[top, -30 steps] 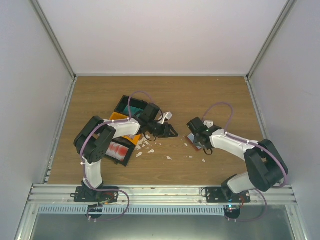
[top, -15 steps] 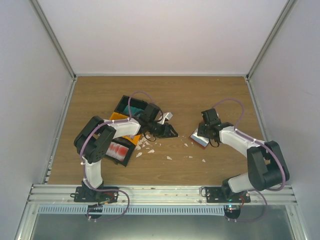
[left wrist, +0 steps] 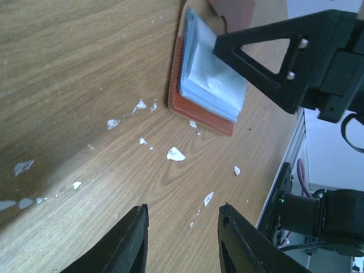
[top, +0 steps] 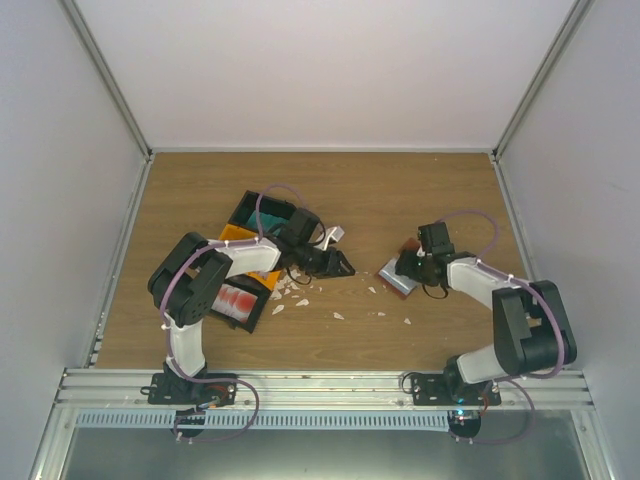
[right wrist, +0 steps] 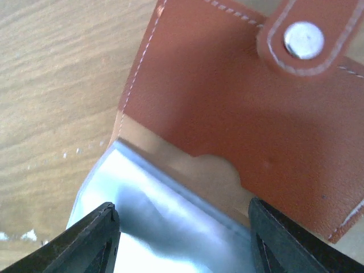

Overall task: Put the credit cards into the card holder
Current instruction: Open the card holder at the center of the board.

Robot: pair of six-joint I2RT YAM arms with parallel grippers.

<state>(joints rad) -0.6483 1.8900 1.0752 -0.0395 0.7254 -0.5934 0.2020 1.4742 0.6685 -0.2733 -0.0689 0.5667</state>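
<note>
On the left, my left pincer is hanging low over the wooden counter. Its jaws are partly apart with nothing between them, exactly as they were a second ago. The credit cards are waiting at its 8 o'clock in the overhead view, with the red-and-white stack sitting in a black bin. White scraps are littering the wood between the arms.

On the right, things are changing. My right arm is shifting slightly, and the right pincer is spreading wide. It is straddling the clear sleeves without clamping them. That is uncovering the card holder, which is lying flat at the pincer's 7 o'clock, open with sleeves up and the snap flap thrown back.

I am reading this as the holder opened and let go, ready for a first card. I am seeing no card in it yet, so the fetching is still ahead.

The counter is brown woodgrain. White walls and aluminium posts are closing the cell in on three sides.
</note>
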